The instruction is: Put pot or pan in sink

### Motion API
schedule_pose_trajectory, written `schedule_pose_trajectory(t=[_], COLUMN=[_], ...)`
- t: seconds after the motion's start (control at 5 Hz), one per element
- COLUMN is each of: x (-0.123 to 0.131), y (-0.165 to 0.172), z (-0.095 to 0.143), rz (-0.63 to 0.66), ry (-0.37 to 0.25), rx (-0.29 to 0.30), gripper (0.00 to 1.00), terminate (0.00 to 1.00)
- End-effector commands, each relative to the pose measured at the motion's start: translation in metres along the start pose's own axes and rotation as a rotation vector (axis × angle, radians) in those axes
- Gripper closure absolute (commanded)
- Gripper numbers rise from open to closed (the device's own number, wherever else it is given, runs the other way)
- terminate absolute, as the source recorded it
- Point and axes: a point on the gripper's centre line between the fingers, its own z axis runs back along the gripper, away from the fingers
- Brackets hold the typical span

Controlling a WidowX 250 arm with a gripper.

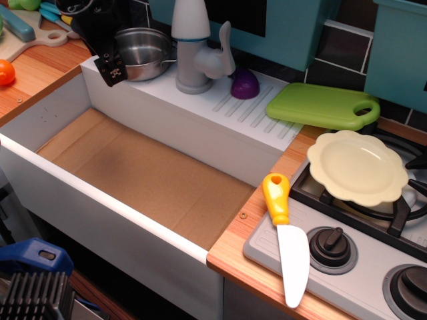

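The small shiny steel pot (145, 50) stands upright on the white ledge behind the sink, at the far left, just left of the faucet. The sink (147, 177) is a big white-walled basin with a bare brown floor, and nothing lies in it. My black gripper (110, 69) hangs at the pot's left rim, with its tip over the ledge's front corner. It hides the pot's left edge. I see no gap between the fingers and cannot tell whether they grip the rim.
A white faucet (193, 47) stands right of the pot, with a purple half-round piece (245, 84) on the ribbed drainboard. A green cutting board (323, 105), a pale yellow plate (357, 167) on the stove and a yellow-handled knife (287, 233) lie to the right. An orange (5, 72) sits on the left counter.
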Motion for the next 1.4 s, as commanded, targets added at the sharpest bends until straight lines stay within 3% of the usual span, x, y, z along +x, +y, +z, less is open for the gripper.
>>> schedule_pose_trajectory(t=[0.0, 0.6, 0.8, 1.0, 1.2], x=[0.018, 0.029, 0.028, 0.028, 0.029], y=[0.019, 0.019, 0.016, 0.014, 0.014], z=[0.000, -0.029, -0.037, -0.038, -0.038], rz=[-0.048, -0.032, -0.012, 0.005, 0.011], ry=[-0.056, -0.091, -0.055, -0.039, -0.026], rx=[0.022, -0.062, -0.108, -0.108, -0.112], gripper=[0.00, 0.00, 0.00, 1.00, 1.00], terminate=[0.00, 0.00, 0.00, 0.00, 0.00])
